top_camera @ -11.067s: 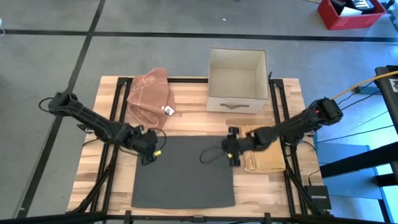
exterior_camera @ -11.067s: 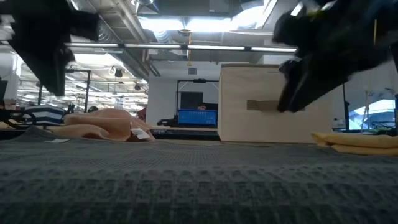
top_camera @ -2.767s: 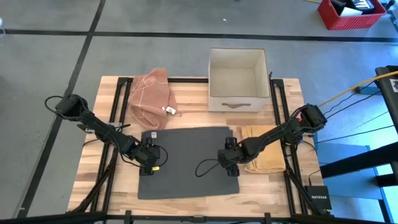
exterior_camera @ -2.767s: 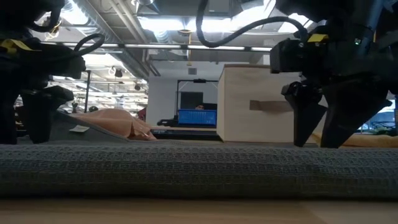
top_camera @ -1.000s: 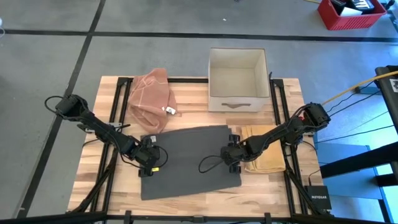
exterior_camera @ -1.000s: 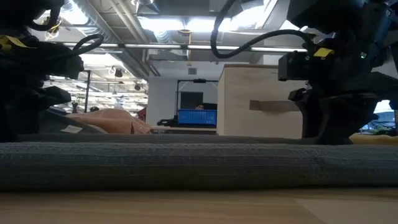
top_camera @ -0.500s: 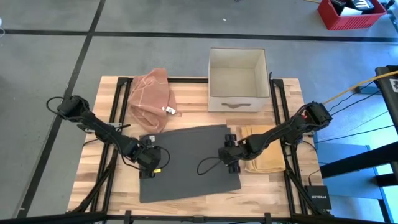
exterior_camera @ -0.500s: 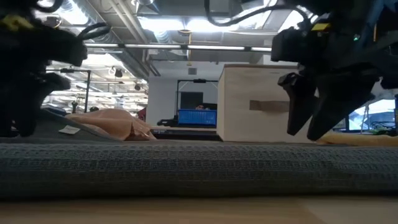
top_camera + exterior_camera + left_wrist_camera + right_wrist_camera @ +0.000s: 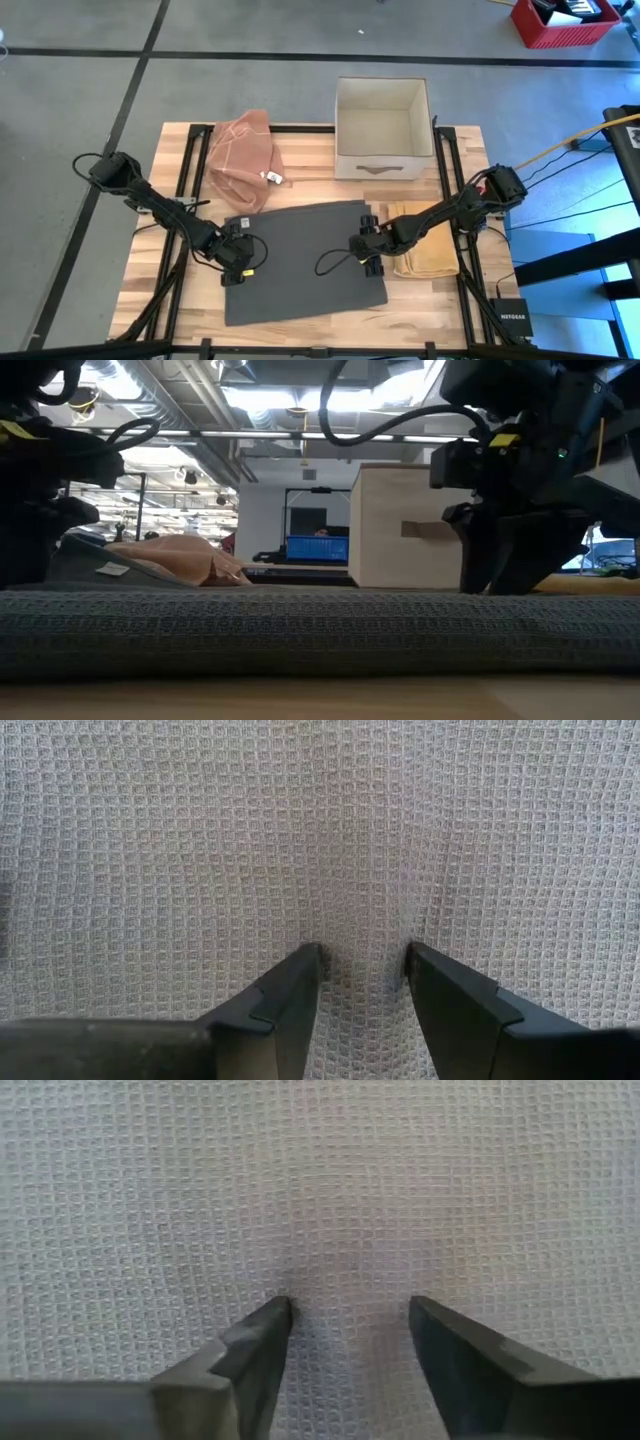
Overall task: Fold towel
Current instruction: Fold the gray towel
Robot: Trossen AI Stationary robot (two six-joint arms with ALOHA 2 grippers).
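Observation:
A dark grey waffle-weave towel (image 9: 305,260) lies flat on the wooden table, doubled over, with its thick folded edge toward the near side (image 9: 300,635). My left gripper (image 9: 243,262) stands on the towel near its left edge, fingers open. My right gripper (image 9: 362,252) stands on the towel near its right edge, fingers open. The left wrist view (image 9: 362,960) and the right wrist view (image 9: 348,1308) each show only weave past the two spread fingers. My left gripper sets both open fingertips (image 9: 308,960) down on the towel's top surface (image 9: 360,920) near its left edge, pointing down from above. The cloth between the tips shows a faint ridge. The towel lies on the table. My right gripper sets both open fingertips (image 9: 278,1312) down on the towel's top surface (image 9: 345,1270) near its right edge, pointing down from above. The cloth lies flat between them, on the table.
A crumpled pink cloth (image 9: 243,158) lies at the far left of the table. An open cardboard box (image 9: 381,130) stands at the far middle. A folded yellow towel (image 9: 428,255) lies just right of the grey towel, under my right arm.
My right gripper has come down onto the towel from above it. The towel has shifted a little farther from the near edge.

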